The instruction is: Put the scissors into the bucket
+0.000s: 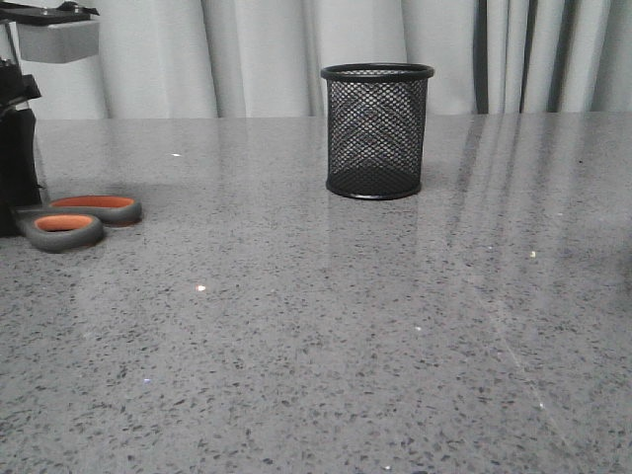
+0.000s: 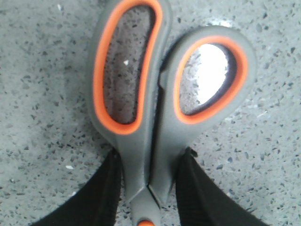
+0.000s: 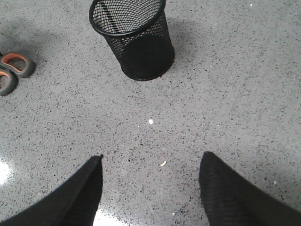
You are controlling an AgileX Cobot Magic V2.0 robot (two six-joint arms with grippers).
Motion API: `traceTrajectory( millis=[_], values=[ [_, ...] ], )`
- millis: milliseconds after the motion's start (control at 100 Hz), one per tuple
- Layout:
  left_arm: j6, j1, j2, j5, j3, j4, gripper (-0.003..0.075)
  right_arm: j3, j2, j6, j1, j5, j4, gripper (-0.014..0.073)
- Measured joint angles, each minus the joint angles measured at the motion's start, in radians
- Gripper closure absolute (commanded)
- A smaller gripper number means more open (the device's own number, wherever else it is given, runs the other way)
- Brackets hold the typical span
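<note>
I have the left tool [image 2: 149,188] straddling the scissors [image 2: 155,108] at the neck, just below the loops; its fingers [image 2: 106,188] sit against either side of the handles, so I judge it closed on them, though I can't tell how firmly; gripping there keeps the loops clear and, I'd guess, lets the blades drop first into the bucket [image 1: 376,130]. The scissors lie flat on the worktop [image 1: 316,336] at its far left, well apart from the bucket, which stands upright near the middle toward the back.

The right tool [image 3: 150,186] hangs wide and empty over bare worktop, facing the bucket; I read it as parked out of the way.

The front view shows only the two loops beside the dark left arm [image 1: 18,148], not the grip; the left wrist view shows the grip but not the bucket; the right wrist view alone looks down into the bucket's mouth, which appears empty.
</note>
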Motion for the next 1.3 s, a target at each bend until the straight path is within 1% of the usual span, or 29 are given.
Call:
traceTrajectory(
  millis=[350,890,1060,1150,1240,1300],
  values=[
    [0.000,0.000,0.000,0.017,-0.020,0.006,0.0677,0.000,0.000,0.000,0.000,0.000,0.000,0.0189],
    [-0.069,-0.003,-0.134,0.047,-0.275,-0.017,0.0678,0.000,0.000,0.000,0.000,-0.005,0.008,0.0189],
    [-0.082,-0.031,-0.182,0.054,-0.317,-0.020,0.0677,0.000,0.000,-0.002,0.000,-0.021,0.048,0.0189],
    [-0.110,-0.057,-0.200,0.059,-0.335,-0.020,0.0677,0.000,0.000,-0.002,0.000,-0.035,0.078,0.0189],
    [-0.154,-0.098,-0.208,0.063,-0.351,-0.020,0.0677,0.000,0.000,-0.019,0.000,-0.048,0.118,0.0189],
    [-0.180,-0.136,-0.209,0.062,-0.369,-0.020,0.0677,0.000,0.000,-0.048,0.000,-0.053,0.169,0.0189]
  ],
)
